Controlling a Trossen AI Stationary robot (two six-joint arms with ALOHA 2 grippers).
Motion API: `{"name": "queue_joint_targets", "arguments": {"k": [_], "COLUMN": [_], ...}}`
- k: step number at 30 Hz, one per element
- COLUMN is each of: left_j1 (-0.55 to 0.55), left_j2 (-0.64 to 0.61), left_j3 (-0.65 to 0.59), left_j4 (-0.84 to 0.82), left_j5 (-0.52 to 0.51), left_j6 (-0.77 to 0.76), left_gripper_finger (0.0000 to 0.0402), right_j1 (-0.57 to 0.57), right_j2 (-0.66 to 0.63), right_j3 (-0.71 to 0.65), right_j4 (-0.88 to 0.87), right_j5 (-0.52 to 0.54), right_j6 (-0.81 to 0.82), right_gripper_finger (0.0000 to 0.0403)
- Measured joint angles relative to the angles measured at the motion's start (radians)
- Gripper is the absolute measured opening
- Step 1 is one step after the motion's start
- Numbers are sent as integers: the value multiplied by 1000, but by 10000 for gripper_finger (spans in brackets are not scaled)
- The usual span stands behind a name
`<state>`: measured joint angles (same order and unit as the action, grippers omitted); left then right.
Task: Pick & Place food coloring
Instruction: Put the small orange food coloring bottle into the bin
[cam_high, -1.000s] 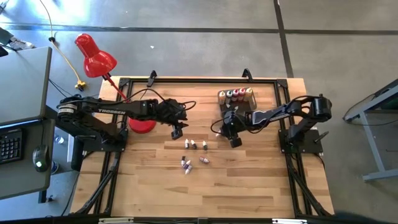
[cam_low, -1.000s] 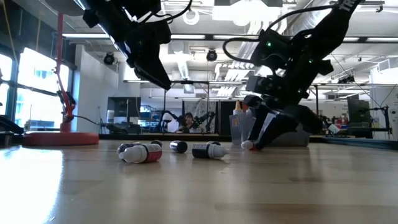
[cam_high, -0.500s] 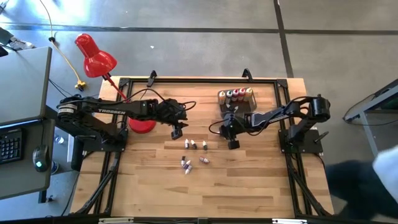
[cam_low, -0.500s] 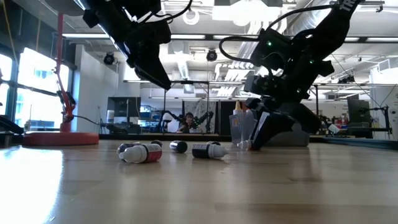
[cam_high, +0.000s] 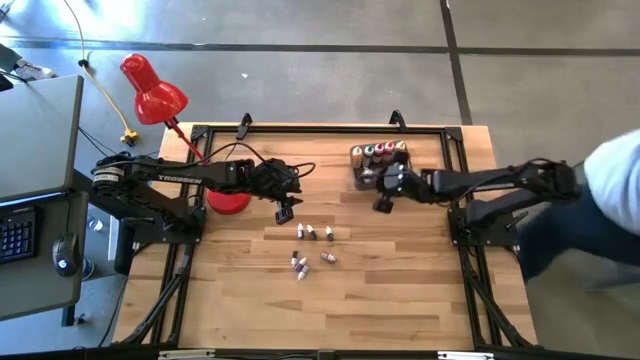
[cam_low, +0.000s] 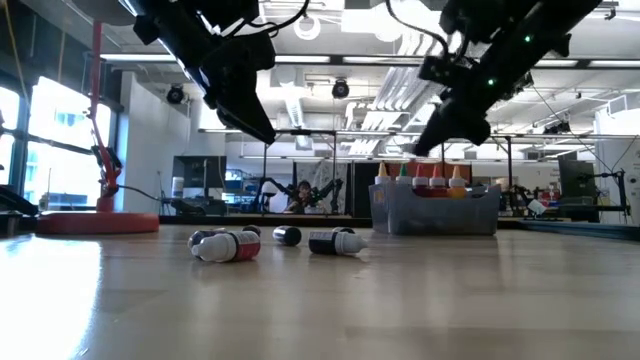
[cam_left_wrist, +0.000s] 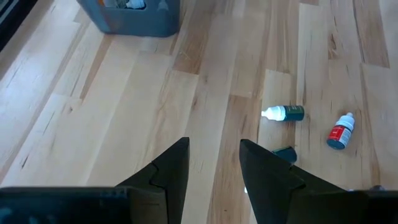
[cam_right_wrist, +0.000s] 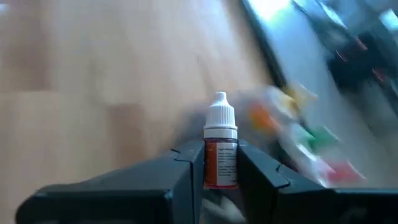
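Between the two dark fingers of my right hand (cam_right_wrist: 214, 165) I am clenching a tiny squeeze bottle with a red label and a white pointed cap (cam_right_wrist: 220, 149), held by its body with the cap standing clear above my fingertips. I judge it very light and made of thin, smooth plastic, so it should slip or twist easily if my grip loosens, and squeezing harder would only dent it; the labelled middle of the body, where I have it now, looks like the right place to hold, not the narrow cap. My right hand is lifted off the pale wooden plank counter (cam_high: 400, 290), just beside the grey rectangular plastic tub (cam_low: 440, 210), where taller yellow, orange, red and green bottles with pointed caps (cam_low: 420, 178) stand upright in a row. My left hand (cam_left_wrist: 214, 162) hangs above the counter with its fingers parted and nothing between them. Just ahead of it lie more of the tiny bottles: a dark green one with a white cap (cam_left_wrist: 283, 112) on its side, and a red-labelled one with a white cap (cam_left_wrist: 339, 131) beside it, with another dark one partly hidden by my finger. They look equally small, round and prone to rolling.
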<state>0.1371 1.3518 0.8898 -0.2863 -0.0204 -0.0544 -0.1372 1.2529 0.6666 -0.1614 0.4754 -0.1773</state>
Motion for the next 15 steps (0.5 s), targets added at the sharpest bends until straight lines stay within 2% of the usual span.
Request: {"name": "queue_joint_targets", "arguments": {"k": [3, 5, 10, 15], "left_j1": [0, 0, 0, 0], "left_j2": [0, 0, 0, 0], "left_j3": [0, 0, 0, 0], "left_j4": [0, -1, -1, -2], "left_j5": [1, 4, 3, 3], "left_j6": [-2, -3, -2, -3], "left_gripper_finger": [138, 138, 138, 138], "right_j1": [-64, -103, -156, -195], "right_j2": [-32, -35, -29, -28], "right_j3": [-2, -3, -3, -2], "right_j4": [-126, -170, -165, -165], "right_j5": [15, -6, -58, -60], "right_j6": [123, 148, 103, 68], "right_gripper_finger": [72, 73, 82, 118]}}
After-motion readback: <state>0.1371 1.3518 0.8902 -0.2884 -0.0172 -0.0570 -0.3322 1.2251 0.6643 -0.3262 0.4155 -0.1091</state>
